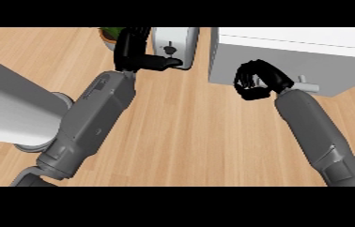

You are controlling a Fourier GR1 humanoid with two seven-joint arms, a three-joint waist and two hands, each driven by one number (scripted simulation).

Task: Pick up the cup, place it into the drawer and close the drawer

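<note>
Cup not visible, prob. already inside drawer (277, 64) at bench (187, 132) right; right robot hand (253, 80), clenched w/ nothing seen in it, sits at drawer front by handle (307, 87), so push square & straight; left robot hand (135, 50) released near white appliance (177, 43).

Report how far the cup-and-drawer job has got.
Done, apparently: no cup shows on the counter, and the drawer front looks shut, its handle free. In hand: the right hand is curled just in front of the drawer, holding nothing visible. The left hand is open by the toaster. Left: the cup being inside cannot be confirmed. Otherwise probably only drawing the right hand away.
</note>
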